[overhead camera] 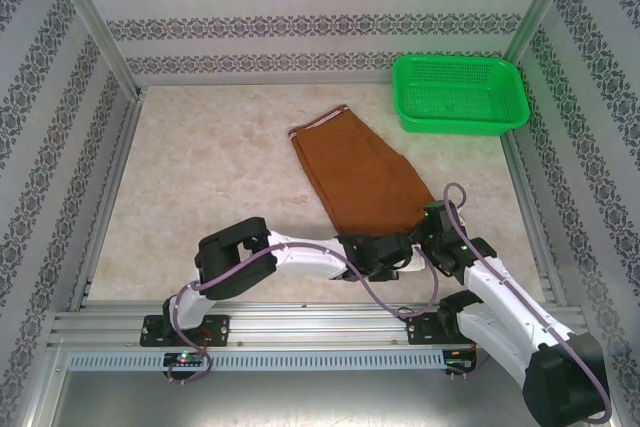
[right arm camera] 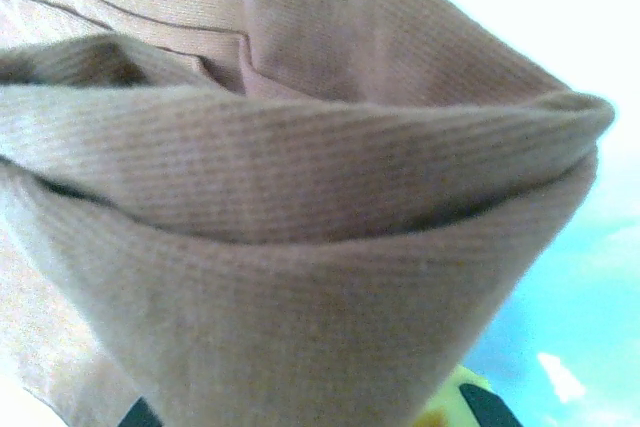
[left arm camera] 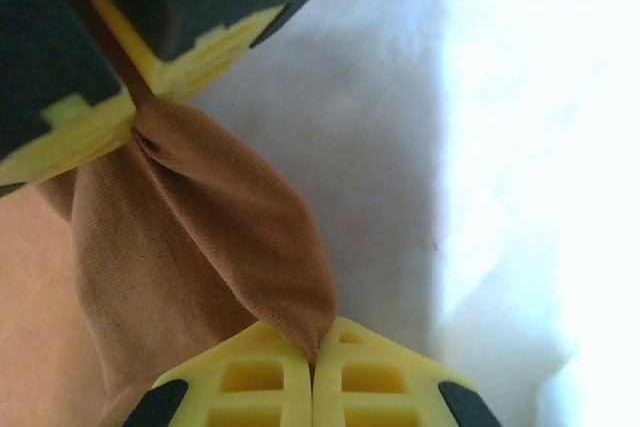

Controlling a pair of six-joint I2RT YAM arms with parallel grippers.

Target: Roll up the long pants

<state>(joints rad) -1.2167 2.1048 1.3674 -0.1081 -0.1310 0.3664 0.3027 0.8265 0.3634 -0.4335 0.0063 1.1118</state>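
Pants: I see the long pants (overhead camera: 360,182), rust-brown, lying folded flat right of centre on the table (overhead camera: 220,177). The pale-edged end points away and the near end is at both arms.
Left jaws: closed, pinching a peak of the cloth between yellow pads (left arm camera: 270,377).
Right jaws: closed on the same near edge, just beside the left ones.
Basket: a green basket (overhead camera: 460,95) sits in the far right corner, apart from the pants.

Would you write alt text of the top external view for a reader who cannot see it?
The left hand and right hand meet at the near end of brown pants lying flat on a pale table. A green basket sits at the far right corner.
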